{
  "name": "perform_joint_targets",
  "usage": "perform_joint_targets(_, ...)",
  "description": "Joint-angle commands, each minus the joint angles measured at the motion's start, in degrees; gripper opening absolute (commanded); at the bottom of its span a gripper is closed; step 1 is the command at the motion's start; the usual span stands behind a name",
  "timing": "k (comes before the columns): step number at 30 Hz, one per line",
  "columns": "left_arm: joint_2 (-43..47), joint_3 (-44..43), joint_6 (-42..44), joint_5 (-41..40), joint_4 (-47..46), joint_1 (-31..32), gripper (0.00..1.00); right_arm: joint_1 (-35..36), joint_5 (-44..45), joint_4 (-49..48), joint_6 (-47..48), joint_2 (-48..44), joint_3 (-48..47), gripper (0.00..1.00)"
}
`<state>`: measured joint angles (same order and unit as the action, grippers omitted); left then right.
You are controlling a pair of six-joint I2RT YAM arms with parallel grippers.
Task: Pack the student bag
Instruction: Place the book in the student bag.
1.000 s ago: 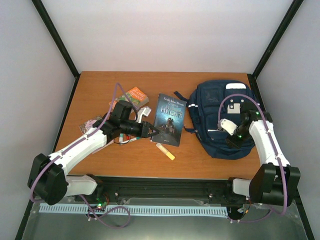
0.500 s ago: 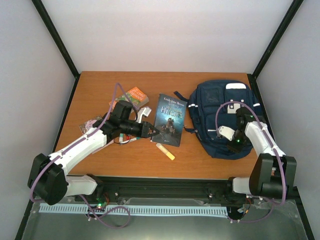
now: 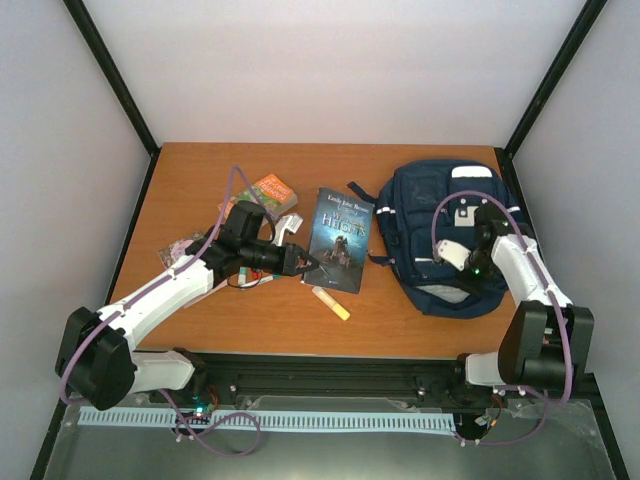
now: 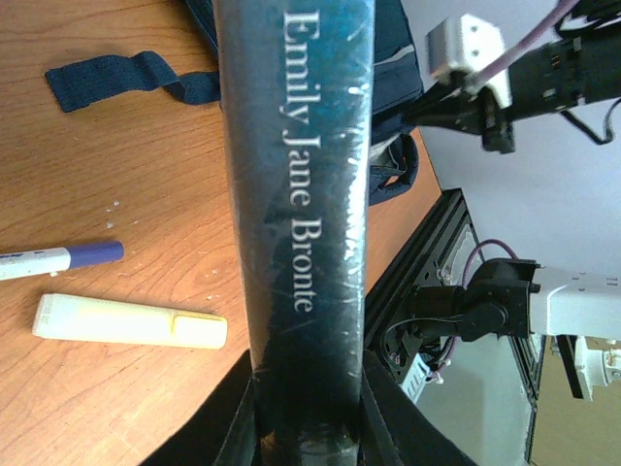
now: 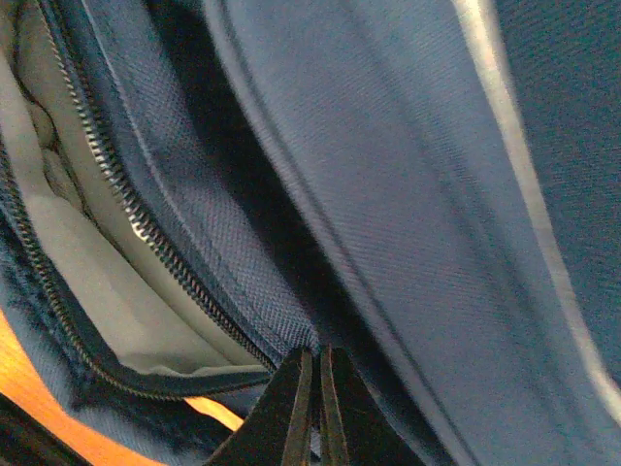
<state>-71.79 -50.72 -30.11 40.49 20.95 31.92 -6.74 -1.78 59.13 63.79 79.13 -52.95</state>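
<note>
Fabric of the student bag (image 3: 425, 215) fills the right wrist view, where the right gripper (image 5: 312, 354) has its jaws drawn fully together, tips set against a fold beside an unzipped pocket with a metal zipper (image 5: 146, 233) and pale grey lining (image 5: 107, 291). Whether any cloth is caught between the tips cannot be told. The bag lies flat along the right edge of the worktop (image 3: 200, 180), reaching toward the far right corner. Near the middle of the worktop, the left gripper (image 3: 303, 262) is clamped narrowly on the near left corner of a dark paperback (image 3: 338, 240), whose spine reads Emily Jane Bronte in the left wrist view. A yellow highlighter (image 3: 331, 302) lies just beside the paperback on its near side, a blue-capped marker (image 4: 58, 258) near it. An orange book (image 3: 272, 192) rests toward the far edge, left of the paperback.
</note>
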Motion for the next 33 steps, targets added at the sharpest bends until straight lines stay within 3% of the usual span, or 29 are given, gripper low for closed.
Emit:
perform_joint_targets(1,1.7,-2.0,0.5,2.6,-7.3,0.1,0.01,-0.1,-6.4,1.8,-1.3,-5.0,-7.7,0.03)
perform_joint_targets(11,0.8,-2.3,0.4,3.1,-7.5,0.1,0.01,0.1,-12.5,6.8,-2.5,-8.3,-12.7,0.03)
perform_joint_targets(19,0.7,-2.1,0.3,3.1,-7.4,0.1,0.01,2.4,-16.2,3.4,-5.0,-8.0,-4.7,0.03)
perform_joint_targets(25,0.6,-1.9,0.3,3.1,-7.5,0.1,0.01,3.9,-12.9,-0.8,-3.9,-11.0,3.9,0.03)
perform_joint_targets(33,-0.5,-1.8,-0.2,3.2,-8.3,0.2,0.01,3.9,-11.5,-4.8,-3.8,-12.1,7.9,0.16)
